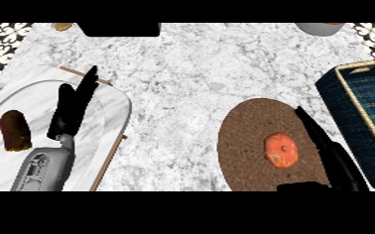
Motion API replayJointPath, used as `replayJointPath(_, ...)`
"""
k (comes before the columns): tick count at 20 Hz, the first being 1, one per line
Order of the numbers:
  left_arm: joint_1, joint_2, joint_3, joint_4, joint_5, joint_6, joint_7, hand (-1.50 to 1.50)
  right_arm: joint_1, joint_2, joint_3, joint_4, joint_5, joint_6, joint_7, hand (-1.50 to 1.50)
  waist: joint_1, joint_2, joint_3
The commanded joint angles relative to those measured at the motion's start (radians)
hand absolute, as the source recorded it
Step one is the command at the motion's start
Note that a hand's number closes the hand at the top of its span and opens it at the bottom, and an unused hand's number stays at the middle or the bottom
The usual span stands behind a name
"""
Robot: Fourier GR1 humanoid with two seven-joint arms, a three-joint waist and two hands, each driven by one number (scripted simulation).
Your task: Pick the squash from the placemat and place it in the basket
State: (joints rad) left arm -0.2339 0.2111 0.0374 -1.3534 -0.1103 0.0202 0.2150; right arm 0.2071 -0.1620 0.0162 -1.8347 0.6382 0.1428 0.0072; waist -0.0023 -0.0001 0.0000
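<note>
An orange squash lies on the round brown placemat at the lower right of the marble counter. My right hand sits just right of the squash, fingers straight and pointing up and away, thumb showing below the squash; it is open and not touching the squash as far as I can see. The dark blue basket with a tan rim stands at the right edge, partly cut off. My left hand rests open over a white tray at the left, fingers straight.
A white marble-patterned tray lies at the left with a brown oblong object on it. A black object sits at the far edge, and a grey bowl-like item at the far right.
</note>
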Motion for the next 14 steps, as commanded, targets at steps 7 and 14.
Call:
replayJointPath(7, 0.044, 0.003, 0.034, -0.090, -0.002, -0.036, 0.036, 0.00, 0.049, 0.051, 0.051, 0.059, 0.070, -0.047, -0.044, -1.50, 0.001, -0.001, 0.000)
replayJointPath(14, -0.065, -0.022, 0.051, 0.045, -0.023, -0.029, 0.019, 0.00, -0.004, 0.032, -0.004, 0.191, 0.035, -0.064, -0.129, -1.50, -0.003, 0.001, 0.000)
